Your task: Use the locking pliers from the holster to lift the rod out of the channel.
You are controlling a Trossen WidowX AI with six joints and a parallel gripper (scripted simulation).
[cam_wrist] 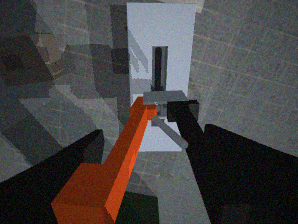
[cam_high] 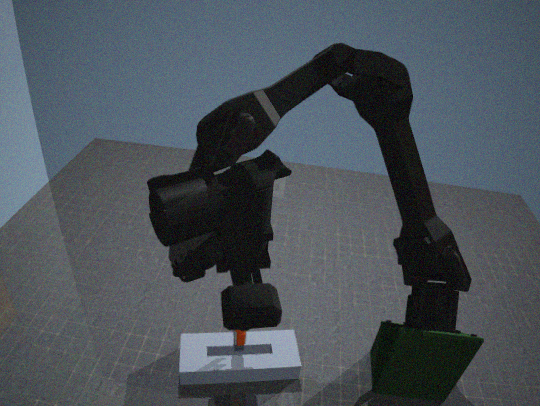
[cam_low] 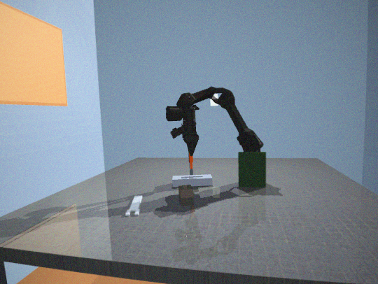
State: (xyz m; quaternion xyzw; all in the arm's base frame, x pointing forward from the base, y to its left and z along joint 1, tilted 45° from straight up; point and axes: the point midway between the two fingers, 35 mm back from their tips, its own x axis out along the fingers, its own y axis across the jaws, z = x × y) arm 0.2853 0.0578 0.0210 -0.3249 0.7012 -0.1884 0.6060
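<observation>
My gripper (cam_high: 251, 322) (cam_low: 191, 154) (cam_wrist: 154, 133) points down, with its fingers apart around the handles of the locking pliers, and holds the pliers upright. The pliers (cam_high: 240, 338) (cam_low: 191, 161) (cam_wrist: 125, 155) have an orange handle, a black handle and grey metal parts. Their grey lower end is at the slot of the pale channel block (cam_high: 190, 350) (cam_low: 178, 181) (cam_wrist: 175, 25), near the slot's middle in the top view. How deep the jaws reach is hidden. The dark rod (cam_wrist: 158, 65) shows inside the slot in the wrist view; the pliers hide its nearer part.
A brown holster block (cam_low: 185, 194) (cam_wrist: 22, 65) stands beside the channel block. A white forked piece (cam_low: 134, 204) lies on the table toward the left in the exterior view. The arm's green base (cam_high: 422, 362) (cam_low: 252, 169) stands right of the channel block in the top and exterior views.
</observation>
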